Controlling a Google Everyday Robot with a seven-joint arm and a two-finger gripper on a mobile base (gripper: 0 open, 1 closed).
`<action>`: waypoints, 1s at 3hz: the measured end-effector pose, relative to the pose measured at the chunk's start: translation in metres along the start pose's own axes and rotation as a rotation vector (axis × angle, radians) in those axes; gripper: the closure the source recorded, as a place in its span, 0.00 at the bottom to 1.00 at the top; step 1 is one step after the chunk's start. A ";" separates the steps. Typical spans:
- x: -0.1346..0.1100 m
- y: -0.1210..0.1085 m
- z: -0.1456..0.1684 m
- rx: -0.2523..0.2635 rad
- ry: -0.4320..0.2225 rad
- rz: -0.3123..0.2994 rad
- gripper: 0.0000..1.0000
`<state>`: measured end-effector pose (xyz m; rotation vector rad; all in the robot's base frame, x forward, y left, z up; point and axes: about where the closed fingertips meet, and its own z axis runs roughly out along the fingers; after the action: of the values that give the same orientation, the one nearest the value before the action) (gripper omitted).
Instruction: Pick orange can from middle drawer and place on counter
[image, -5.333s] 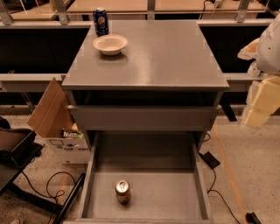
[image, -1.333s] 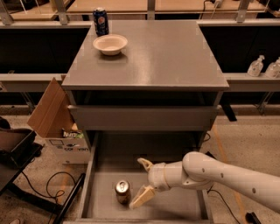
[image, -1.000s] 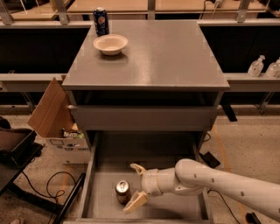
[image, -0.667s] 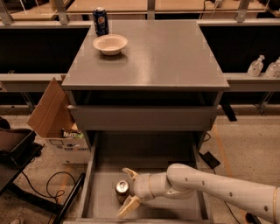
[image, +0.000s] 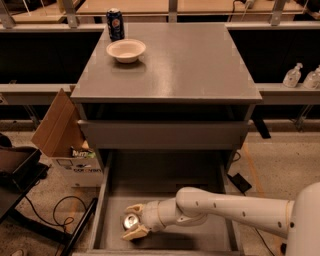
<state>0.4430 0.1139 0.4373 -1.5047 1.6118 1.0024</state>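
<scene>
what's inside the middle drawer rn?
The orange can, top showing, front-left on the middle drawer floor, with the tool at it. The tool and arm cover the can's right side.

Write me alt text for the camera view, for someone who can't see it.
A robot arm reaches from the right into the open middle drawer, its gripper open around the upright orange can. On the counter above sit a white bowl and a dark blue can, at the far left.
</scene>
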 end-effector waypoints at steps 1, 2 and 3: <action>0.007 -0.008 0.012 -0.013 0.030 0.007 0.64; 0.006 -0.008 0.013 -0.016 0.034 0.009 0.89; 0.006 -0.008 0.013 -0.016 0.034 0.009 1.00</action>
<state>0.4500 0.1221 0.4255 -1.5338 1.6393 1.0023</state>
